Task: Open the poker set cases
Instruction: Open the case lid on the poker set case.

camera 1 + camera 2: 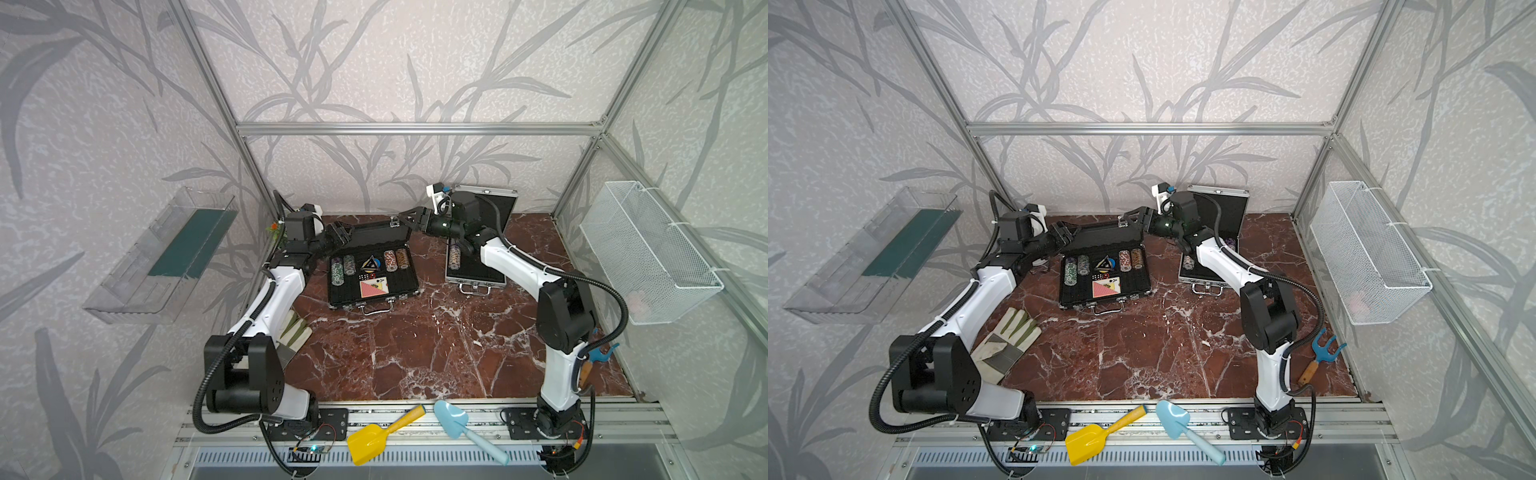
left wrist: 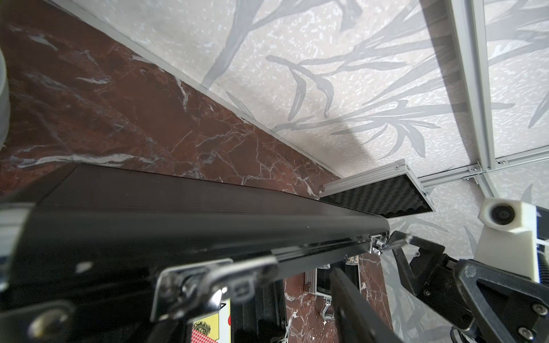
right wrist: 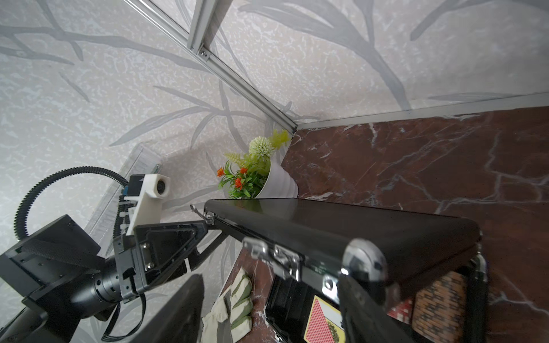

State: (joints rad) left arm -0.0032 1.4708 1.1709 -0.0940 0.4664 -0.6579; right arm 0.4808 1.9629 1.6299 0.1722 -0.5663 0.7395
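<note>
Progress looks far along. The silver case (image 1: 473, 281) lies at the right rear of the desk (image 1: 415, 357) and is fully open. Its lid (image 1: 503, 210) stands upright near the back wall, and a stack of chips (image 1: 455, 255) sits in the bottom half. The black case (image 1: 402, 287) lies in the middle of the desk, nearer to the left arm. Its latches are undone and the black lid (image 1: 374, 233) is raised only part of the way, so the chip rows (image 1: 343, 270), the cards (image 1: 374, 287) and the dice (image 1: 365, 277) inside already show. What is left, as it seems, is to swing this lid further back until it rests by itself.

Both pincers are at the free edge of the black lid, one at each end. The left pincer (image 1: 344, 236) has the rim between its fingers at a middle width; whether it presses the rim cannot be told. The right pincer (image 1: 402, 220) stands wide, with one finger (image 3: 362, 308) just beside the chrome corner cap (image 3: 364, 261), and it does not appear to clamp anything.

Both cases are flat boxes of ribbed metal with rounded edges. The black one has a fine-ribbed dark skin, a shiny chrome latch (image 2: 208, 279) near each end and a thin chrome handle (image 1: 376, 309). The silver lid carries wavy black foam (image 2: 377, 199) inside a pale metal frame. The desk is smooth red-brown marble with white veins.
</note>
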